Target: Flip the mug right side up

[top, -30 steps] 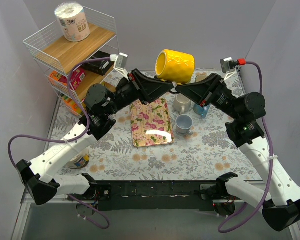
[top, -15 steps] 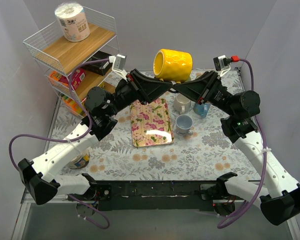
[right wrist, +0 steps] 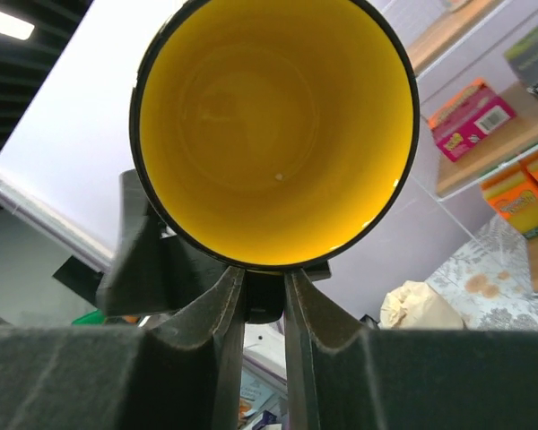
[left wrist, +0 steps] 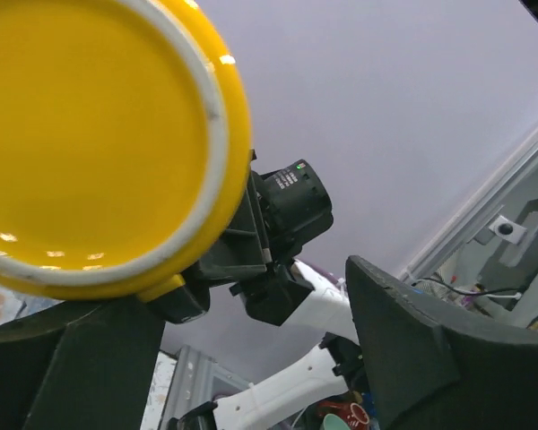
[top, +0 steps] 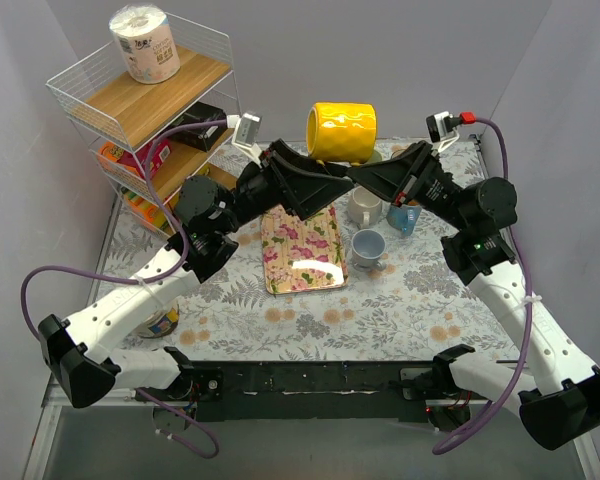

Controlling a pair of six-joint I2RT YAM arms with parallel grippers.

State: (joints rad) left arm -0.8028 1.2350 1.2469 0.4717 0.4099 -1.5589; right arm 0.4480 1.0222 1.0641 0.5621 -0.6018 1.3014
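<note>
The yellow mug hangs on its side in the air above the back of the table, its mouth toward the right arm. My right gripper is shut on the handle under the mug. In the right wrist view the mug's yellow inside faces the camera, and the right gripper pinches the handle below the rim. My left gripper stands open just under the mug's base. In the left wrist view the mug's white-ringed bottom fills the upper left, and the left gripper holds nothing.
Below the mug lie a floral tray, a white cup, a grey-blue cup and a blue cup. A wire shelf with a paper roll stands at the back left. A can sits near the left arm.
The left gripper has opened and let go of the mug. The mug has turned slightly and now hangs from the right gripper alone.
</note>
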